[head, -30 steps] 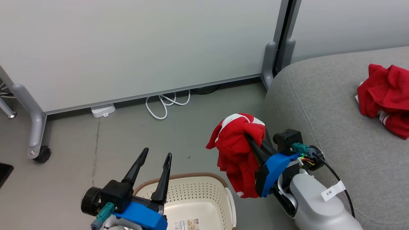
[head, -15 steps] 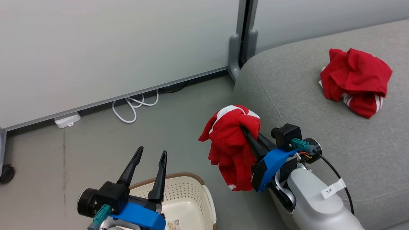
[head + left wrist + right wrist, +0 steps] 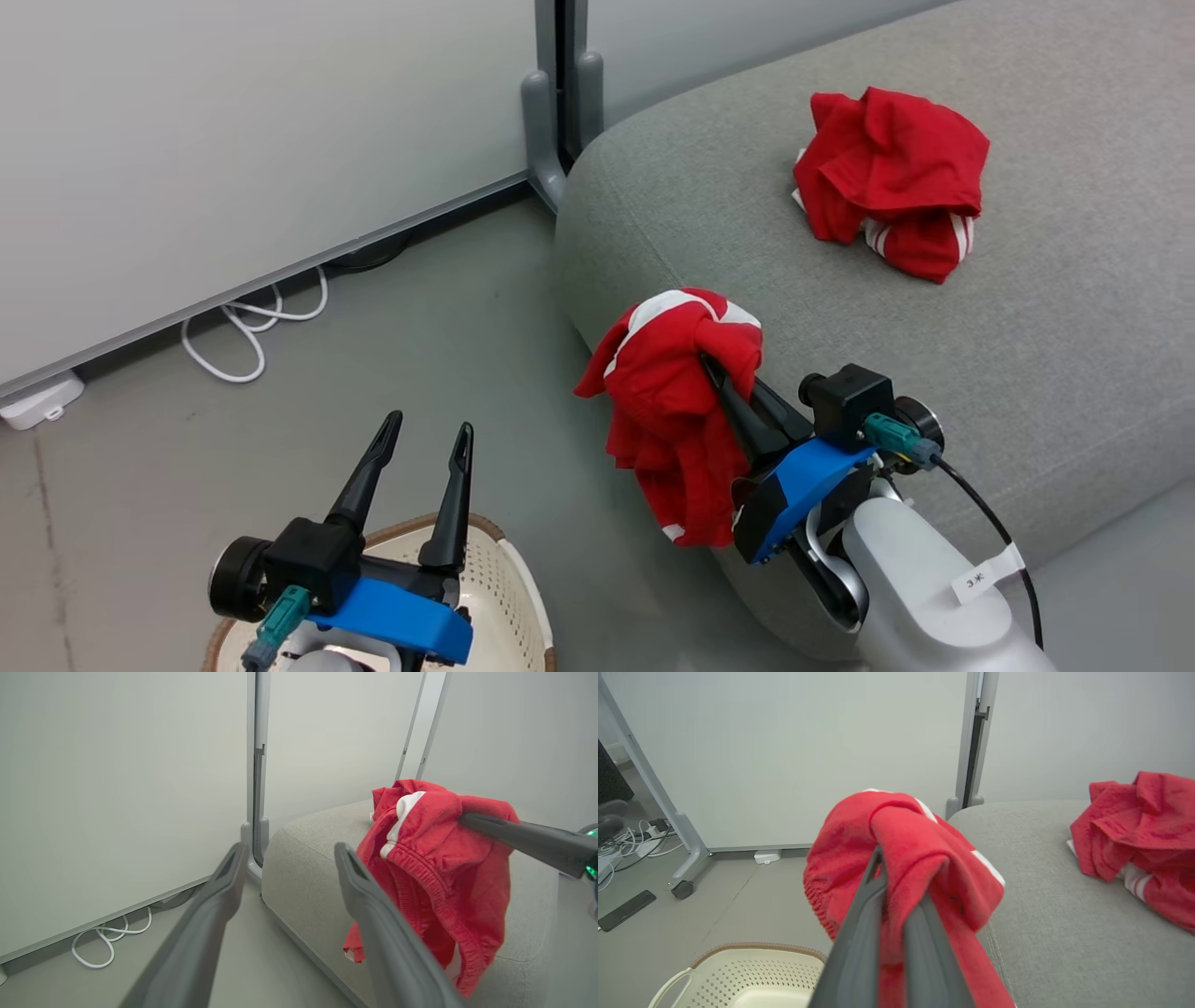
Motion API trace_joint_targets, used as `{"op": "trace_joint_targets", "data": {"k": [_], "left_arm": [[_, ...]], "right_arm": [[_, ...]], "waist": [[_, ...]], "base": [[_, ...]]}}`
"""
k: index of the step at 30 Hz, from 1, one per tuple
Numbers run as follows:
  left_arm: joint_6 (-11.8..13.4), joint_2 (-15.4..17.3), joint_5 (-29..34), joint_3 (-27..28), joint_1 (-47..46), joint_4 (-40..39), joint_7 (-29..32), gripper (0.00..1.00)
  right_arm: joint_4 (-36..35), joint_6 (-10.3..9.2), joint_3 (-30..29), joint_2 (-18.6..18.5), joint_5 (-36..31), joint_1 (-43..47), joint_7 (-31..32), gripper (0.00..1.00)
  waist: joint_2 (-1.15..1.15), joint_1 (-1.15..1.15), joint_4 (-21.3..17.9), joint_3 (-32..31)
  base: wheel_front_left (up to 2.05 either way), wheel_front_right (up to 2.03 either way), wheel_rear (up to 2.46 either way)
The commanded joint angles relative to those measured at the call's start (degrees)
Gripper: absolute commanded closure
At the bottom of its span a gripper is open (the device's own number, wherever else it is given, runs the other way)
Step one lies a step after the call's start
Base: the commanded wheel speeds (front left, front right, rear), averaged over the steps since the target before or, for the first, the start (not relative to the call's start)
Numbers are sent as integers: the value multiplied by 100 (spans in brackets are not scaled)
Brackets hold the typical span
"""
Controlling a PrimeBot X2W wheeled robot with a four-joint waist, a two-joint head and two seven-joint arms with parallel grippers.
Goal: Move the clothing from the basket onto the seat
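Note:
My right gripper [image 3: 717, 371] is shut on a red garment with white stripe trim [image 3: 677, 401], which hangs in the air beside the near left corner of the grey seat [image 3: 1027, 327]. In the right wrist view the cloth [image 3: 906, 858] drapes over the shut fingers. A second piece of red clothing [image 3: 892, 177] lies crumpled on the seat, further back. The cream basket [image 3: 509, 583] with a brown rim stands on the floor at the lower left. My left gripper [image 3: 425, 434] is open above it with nothing between its fingers; its wrist view shows the hanging garment [image 3: 434, 868].
A pale partition wall with a grey post [image 3: 557, 103] stands behind the seat's corner. A white cable [image 3: 247, 322] and a white adapter [image 3: 37, 399] lie on the floor along the wall. A castered partition leg [image 3: 684, 889] and a black phone [image 3: 626, 910] are to the left.
The head camera has turned right, so the whole picture has shifted left and more of the seat shows. The right gripper stays shut on the garment, now at the seat's corner.

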Motion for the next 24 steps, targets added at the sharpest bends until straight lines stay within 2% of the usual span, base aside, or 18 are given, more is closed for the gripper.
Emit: {"op": "trace_joint_targets", "data": {"k": [1,14,24], "left_arm": [[-26,25,34,38,-64,-30,-26,0],[-25,130,28,98,-38,-99,-27,0],[-25,227,-56,-147,-285,16,-27,0]], "right_arm": [[-79,3,-21,-1,-44,93,-25,100],[-672,3,-246,-1,-299,648,-25,100],[-996,3,-552,-1,-420,950,-25,100]], "waist": [[0,0,-165,68],[0,0,-775,187],[0,0,-837,324]], "base": [[0,0,0],[0,0,0],[0,0,0]]}}
